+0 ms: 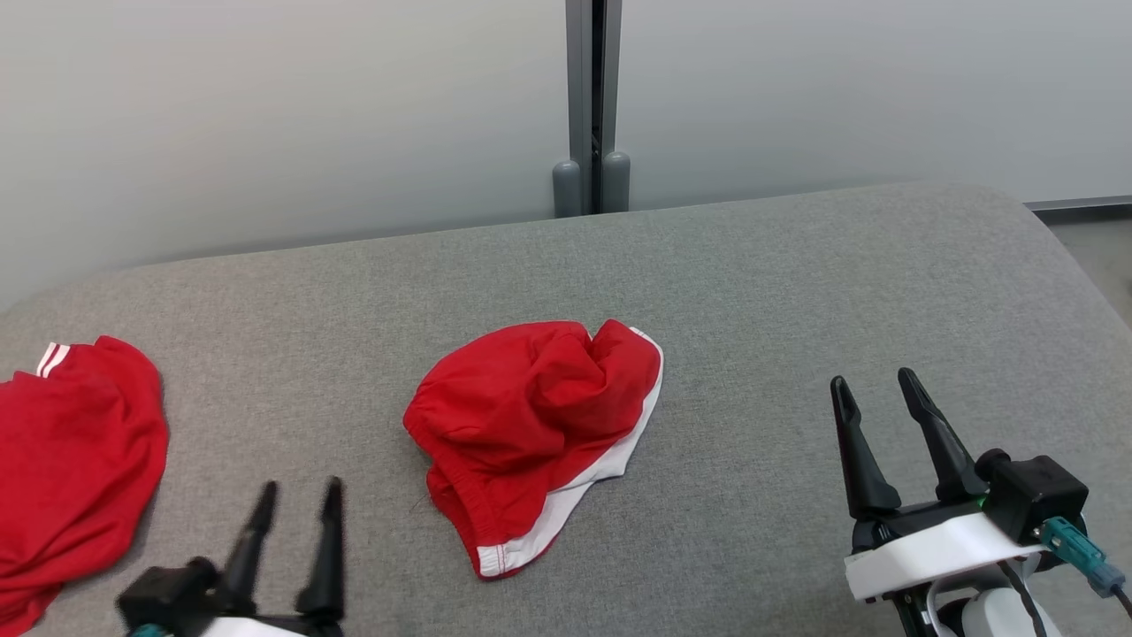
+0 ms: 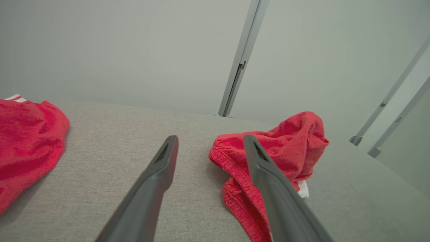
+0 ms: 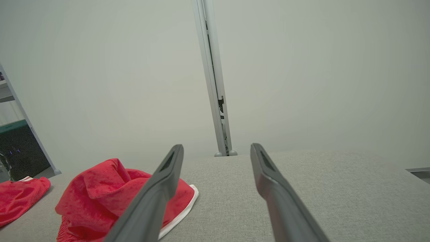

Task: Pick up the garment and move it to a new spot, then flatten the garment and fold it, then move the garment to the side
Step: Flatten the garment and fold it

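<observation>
My left claw (image 1: 301,483) sat at the lower left of the head view, its two dark fingers spread as wide as they go and holding nothing. My right claw (image 1: 872,379) sat at the lower right, likewise wide open and empty. Between them, well apart from either, a pair of red shorts (image 1: 531,416) lay crumpled in a heap near the middle of the grey padded table (image 1: 796,283). The gathered waistband faced my left and a white trim ran along the edge toward my right. In my left wrist view the heap lay partly behind one finger.

I judged that the first step, picking up the shorts, had not yet begun: nothing was lifted, flattened or folded. The next move, as I read it, called for one claw to reach over the heap, come down on a raised fold or the waistband, and close on enough cloth to carry it without dragging.

A second red garment (image 1: 75,442) with white stripes lay at the table's far left, apart from the shorts. Both lay loose on the bare fabric, not inside anything. Behind stood a pale wall with a grey post (image 1: 592,106).
</observation>
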